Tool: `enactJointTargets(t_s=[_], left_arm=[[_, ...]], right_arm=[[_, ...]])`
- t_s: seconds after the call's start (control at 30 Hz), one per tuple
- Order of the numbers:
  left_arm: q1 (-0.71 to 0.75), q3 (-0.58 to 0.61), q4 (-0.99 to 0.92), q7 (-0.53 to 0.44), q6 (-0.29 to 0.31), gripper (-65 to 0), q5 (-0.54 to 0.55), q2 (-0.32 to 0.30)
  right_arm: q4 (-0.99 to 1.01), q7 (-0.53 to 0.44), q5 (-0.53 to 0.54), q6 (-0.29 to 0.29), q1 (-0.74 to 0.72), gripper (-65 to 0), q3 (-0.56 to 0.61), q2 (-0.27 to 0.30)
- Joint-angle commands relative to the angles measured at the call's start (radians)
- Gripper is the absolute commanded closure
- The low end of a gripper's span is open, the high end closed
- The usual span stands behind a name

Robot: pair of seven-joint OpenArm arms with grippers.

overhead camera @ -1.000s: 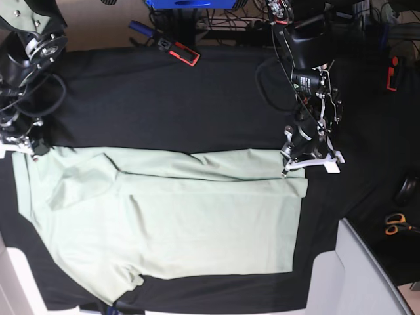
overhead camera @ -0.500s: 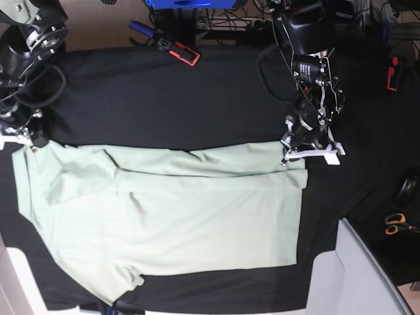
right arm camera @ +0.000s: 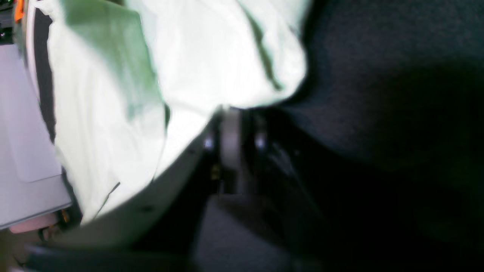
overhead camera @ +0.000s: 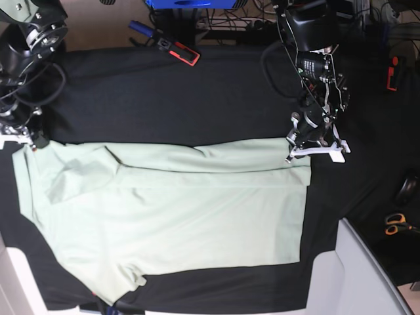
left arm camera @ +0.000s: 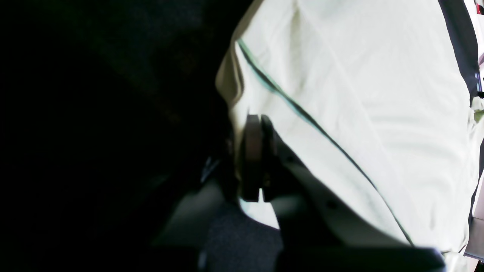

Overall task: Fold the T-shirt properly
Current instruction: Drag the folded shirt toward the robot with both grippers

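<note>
Two wrist views added detail: the left gripper was clamped on the T-shirt hem; the right gripper, blurred, was possibly parted beside the cloth

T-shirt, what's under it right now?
The T-shirt lies on the black tablecloth, which shows around its edges. A folded strip lies on top along its far edge. Whatever sits beneath the shirt's middle is covered; no bulges show.
</note>
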State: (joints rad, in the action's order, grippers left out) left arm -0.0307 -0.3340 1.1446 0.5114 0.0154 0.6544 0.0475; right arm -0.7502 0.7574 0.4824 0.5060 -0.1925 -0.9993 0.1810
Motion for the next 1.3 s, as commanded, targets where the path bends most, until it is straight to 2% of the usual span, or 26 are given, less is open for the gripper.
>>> enactJointTargets(t_s=[0.0,0.07,0.1,0.13,0.47,0.67,0.83,0.97,1.07,1.17,1.2,1.27], left_arm=[[-0.016,-0.001,0.015,-0.012,0.002,0.0,0.000,-0.004],[-0.016,-0.001,0.015,-0.012,0.002,0.0,0.002,-0.004],[-0.016,-0.001,0.015,-0.012,0.001,0.0,0.002,-0.004],[-0.016,-0.001,0.015,-0.012,0.001,0.0,0.003,-0.004],[-0.019,-0.001,0.024,-0.012,0.001,0.0,0.005,-0.002],[-0.019,-0.001,0.024,-0.012,0.001,0.0,0.005,-0.001],[-0.019,-0.001,0.024,-0.010,0.001,0.0,0.005,-0.001],[-0.019,-0.003,0.024,-0.010,0.001,0.0,0.005,-0.002],[-0.019,-0.003,0.024,-0.010,0.001,0.0,0.005,-0.002],[-0.019,-0.003,0.024,-0.010,0.001,0.0,0.005,-0.002],[-0.021,-0.003,0.024,-0.010,0.001,0.0,0.005,-0.002],[-0.021,-0.003,0.024,-0.010,0.001,0.0,0.005,-0.002]], right_arm=[[-0.013,0.024,-0.015,-0.010,-0.009,-19.6,-0.003,0.013],[-0.015,0.038,-0.015,-0.010,-0.008,-32.8,-0.031,0.013],[-0.015,0.038,-0.015,-0.010,-0.005,-37.6,-0.069,0.013],[-0.013,0.037,-0.015,-0.010,0.003,-39.8,-0.105,0.012],[-0.004,0.007,-0.018,-0.013,0.001,-39.8,-0.128,0.031],[0.057,-0.009,-0.021,-0.014,-0.049,-39.5,-0.126,0.033],[0.080,-0.009,-0.023,-0.011,-0.086,-34.5,-0.125,0.033],[0.080,-0.025,-0.021,-0.011,-0.098,-32.1,-0.059,0.033],[0.082,-0.065,-0.021,-0.011,-0.098,-20.3,-0.039,0.033],[0.082,-0.072,-0.021,-0.011,-0.097,-2.2,-0.039,0.033],[0.082,-0.074,-0.021,-0.013,-0.095,0.0,-0.039,0.033],[0.082,-0.072,-0.021,-0.013,-0.094,-0.6,-0.043,0.033]])
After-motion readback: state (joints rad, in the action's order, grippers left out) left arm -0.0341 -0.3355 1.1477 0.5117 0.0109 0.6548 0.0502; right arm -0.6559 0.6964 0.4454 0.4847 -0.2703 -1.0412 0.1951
